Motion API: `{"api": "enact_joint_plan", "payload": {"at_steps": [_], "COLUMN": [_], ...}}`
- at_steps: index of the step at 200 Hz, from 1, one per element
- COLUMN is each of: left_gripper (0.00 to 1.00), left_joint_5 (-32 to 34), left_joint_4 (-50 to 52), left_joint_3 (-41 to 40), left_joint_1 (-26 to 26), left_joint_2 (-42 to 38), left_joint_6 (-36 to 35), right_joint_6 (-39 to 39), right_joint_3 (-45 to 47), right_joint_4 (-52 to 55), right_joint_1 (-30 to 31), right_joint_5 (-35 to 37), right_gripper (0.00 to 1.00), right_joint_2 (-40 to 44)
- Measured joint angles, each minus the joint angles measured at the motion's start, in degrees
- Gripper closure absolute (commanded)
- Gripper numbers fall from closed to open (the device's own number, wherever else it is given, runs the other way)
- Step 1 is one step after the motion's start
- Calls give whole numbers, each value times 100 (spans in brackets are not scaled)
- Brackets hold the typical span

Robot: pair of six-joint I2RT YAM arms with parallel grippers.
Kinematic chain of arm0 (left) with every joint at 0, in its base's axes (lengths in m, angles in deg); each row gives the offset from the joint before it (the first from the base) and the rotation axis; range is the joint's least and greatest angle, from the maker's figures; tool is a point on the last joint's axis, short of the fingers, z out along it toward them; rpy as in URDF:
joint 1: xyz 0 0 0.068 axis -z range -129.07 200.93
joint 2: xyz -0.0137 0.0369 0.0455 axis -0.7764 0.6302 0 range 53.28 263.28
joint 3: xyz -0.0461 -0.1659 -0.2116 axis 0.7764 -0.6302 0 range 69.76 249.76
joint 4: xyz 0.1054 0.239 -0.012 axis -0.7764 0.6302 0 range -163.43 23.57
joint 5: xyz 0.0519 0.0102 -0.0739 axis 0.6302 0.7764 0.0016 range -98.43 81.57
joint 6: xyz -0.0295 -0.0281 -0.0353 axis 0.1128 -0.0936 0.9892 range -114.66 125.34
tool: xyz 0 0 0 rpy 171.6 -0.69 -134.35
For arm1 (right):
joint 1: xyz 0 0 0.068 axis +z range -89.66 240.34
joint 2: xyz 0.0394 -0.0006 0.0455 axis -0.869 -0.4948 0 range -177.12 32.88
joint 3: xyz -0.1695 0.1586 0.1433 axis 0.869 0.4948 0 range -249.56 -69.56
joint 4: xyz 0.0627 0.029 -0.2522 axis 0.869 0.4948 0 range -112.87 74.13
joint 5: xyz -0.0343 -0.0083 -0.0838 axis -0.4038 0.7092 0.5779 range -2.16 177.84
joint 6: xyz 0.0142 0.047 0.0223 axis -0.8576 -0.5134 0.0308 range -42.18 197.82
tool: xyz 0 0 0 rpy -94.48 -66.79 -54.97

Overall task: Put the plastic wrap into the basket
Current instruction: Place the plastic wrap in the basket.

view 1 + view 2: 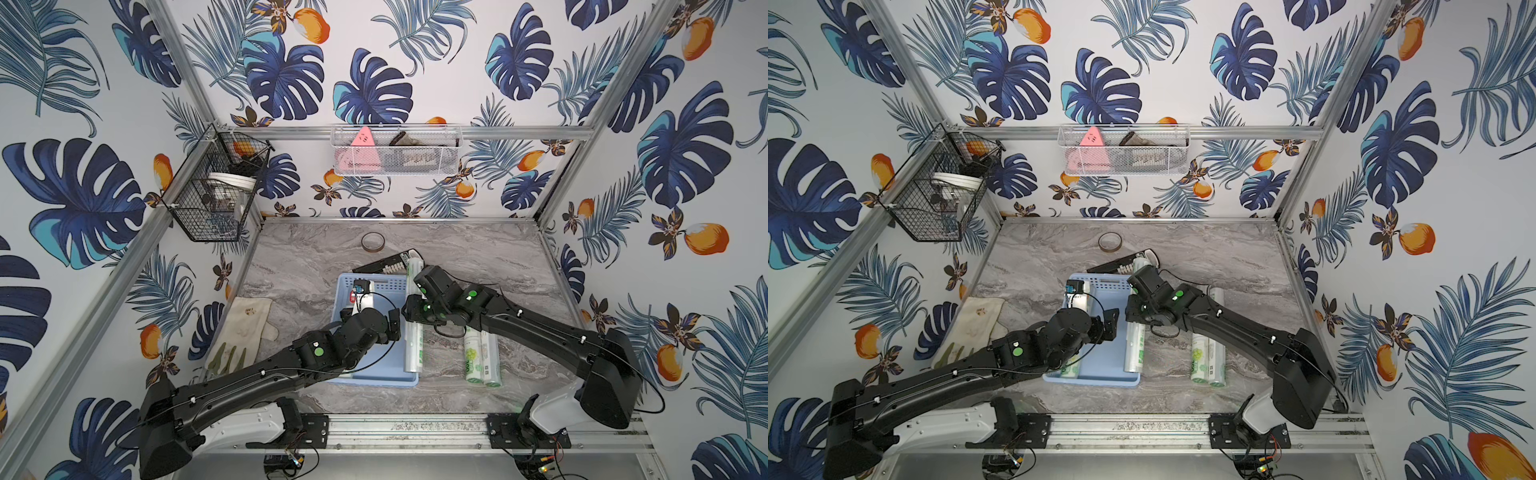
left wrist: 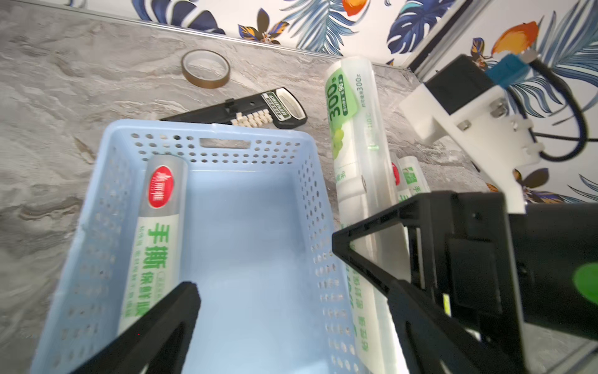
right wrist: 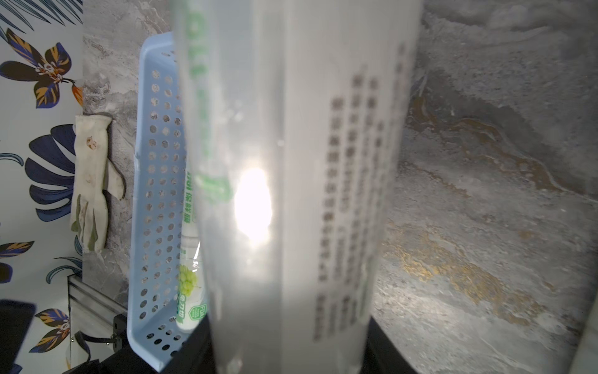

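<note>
Clear film over a white-and-green grape label wrapped the long slim roll of plastic wrap [image 1: 413,353], which hung lengthwise over the right rim of the shallow light-blue perforated plastic basket [image 1: 376,380], probably lined up to drop in flat beside the matching roll [image 2: 155,226] lying along its left wall. The right fingers [image 1: 412,313] were pinched tight on it. The left fingers [image 2: 291,285] stood spread wide above the basket floor, holding nothing. Two more rolls [image 1: 471,357] lay on the grey marbled counter [image 1: 316,266] just right of the basket.
</note>
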Motion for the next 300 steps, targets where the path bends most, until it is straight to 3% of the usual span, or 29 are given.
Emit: {"api": "enact_joint_plan", "payload": {"at_steps": [55, 119, 300], "left_gripper": [1, 1, 1], "left_joint_5": [179, -743, -1329], "left_joint_4": [522, 704, 684], "left_joint_3": [-289, -575, -737], "left_joint_1": [-673, -1659, -1906], "left_joint_2": [-706, -911, -863], "left_joint_6": [31, 7, 7], "right_joint_6": [-173, -363, -538], "right_joint_3": [-398, -804, -1161], "right_joint_4": [-343, -647, -1327], "right_joint_1": [129, 184, 323], "right_joint_5": [-179, -437, -748], "right_gripper": [61, 61, 60], "right_joint_2": [-780, -1639, -2677]}}
